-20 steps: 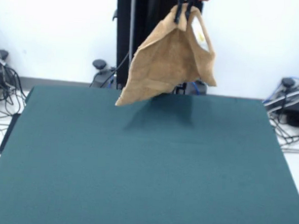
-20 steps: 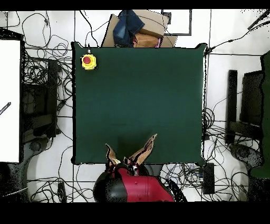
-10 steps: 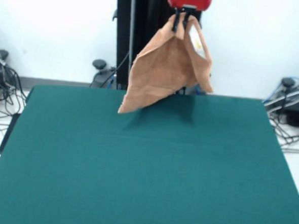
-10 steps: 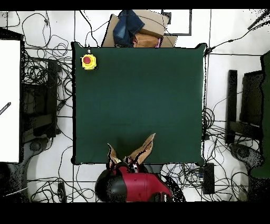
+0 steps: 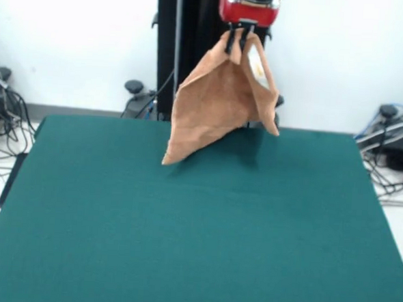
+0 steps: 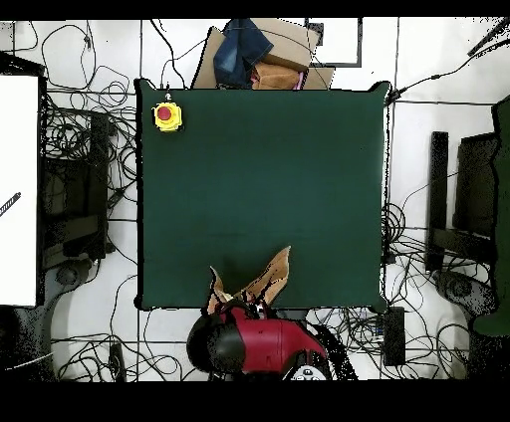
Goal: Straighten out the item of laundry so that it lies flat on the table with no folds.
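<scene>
I have the end effector [image 5: 236, 42] clamped on a bunched upper edge of the towel [image 5: 218, 104], holding it high over the far side of the counter [image 5: 197, 226], close to the arm's base. The cloth hangs in a loose cone, one long corner drooping down to the left in the front view until its tip is at or just above the green surface, a shorter flap trailing on the other side. I judge the height is there to let gravity pull the folds out before I lay it down. From overhead, the towel [image 6: 267, 279] shows only as two tan wings poking out beyond the red arm [image 6: 264, 343] near the counter's edge [image 6: 139, 199]. A yellow box with a red button [image 6: 166, 115] sits at the opposite corner, well apart. The towel is not yet flat; most of the spreading remains.
</scene>
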Robot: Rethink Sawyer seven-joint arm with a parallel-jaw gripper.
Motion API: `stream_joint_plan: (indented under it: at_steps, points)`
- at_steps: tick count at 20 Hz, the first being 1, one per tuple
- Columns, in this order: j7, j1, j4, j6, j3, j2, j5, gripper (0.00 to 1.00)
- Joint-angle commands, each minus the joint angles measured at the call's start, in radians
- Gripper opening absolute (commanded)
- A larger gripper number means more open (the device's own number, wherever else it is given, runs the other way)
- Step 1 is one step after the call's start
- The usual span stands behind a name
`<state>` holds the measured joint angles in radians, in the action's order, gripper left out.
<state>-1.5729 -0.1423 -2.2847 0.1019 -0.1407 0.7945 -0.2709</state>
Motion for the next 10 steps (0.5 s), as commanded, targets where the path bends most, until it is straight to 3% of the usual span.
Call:
stream_joint_plan:
  at_steps: [1,10]
  points:
    - [-0.097,-0.014,0.139,0.113,0.034,0.023,0.020,0.00]
    - [-0.094,-0.024,0.203,0.157,0.066,0.020,0.024,0.00]
